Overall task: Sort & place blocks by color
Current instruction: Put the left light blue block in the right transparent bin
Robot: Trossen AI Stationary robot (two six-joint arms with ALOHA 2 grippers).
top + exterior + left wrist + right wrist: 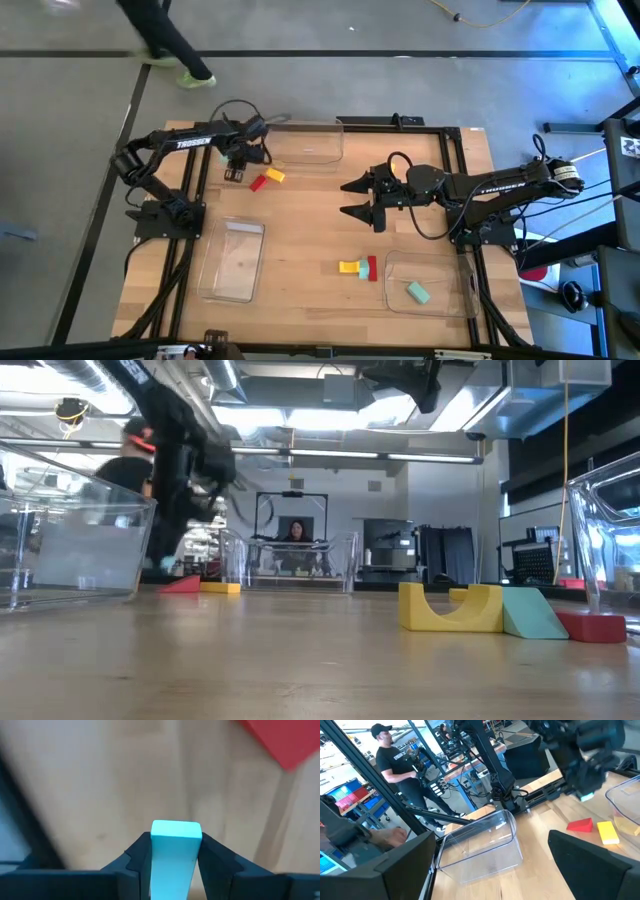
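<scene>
My left gripper (237, 168) hangs at the far left of the table, shut on a mint-green block (176, 845). Beside it on the wood lie a red block (258, 182) and a yellow block (275, 176). My right gripper (352, 198) hovers open over the middle of the table, touching nothing. Near the front, a yellow block (350, 267) and a red block (372, 267) lie together. Another mint-green block (417, 292) lies inside the near-right clear tray (455, 262). My left gripper pinches the mint-green block between its two fingers (215, 855), one on each of its long sides (176, 832). The fingers point down from above, and the block's end stands out past the fingertips. It appears lifted just clear of the table.
A clear tray (305, 140) stands at the far edge just right of my left gripper, and another (232, 260) at the near left. A red block and a yellow block lie on the wood between the trays. A person in black (395, 765) stands beyond the table's far-left corner.
</scene>
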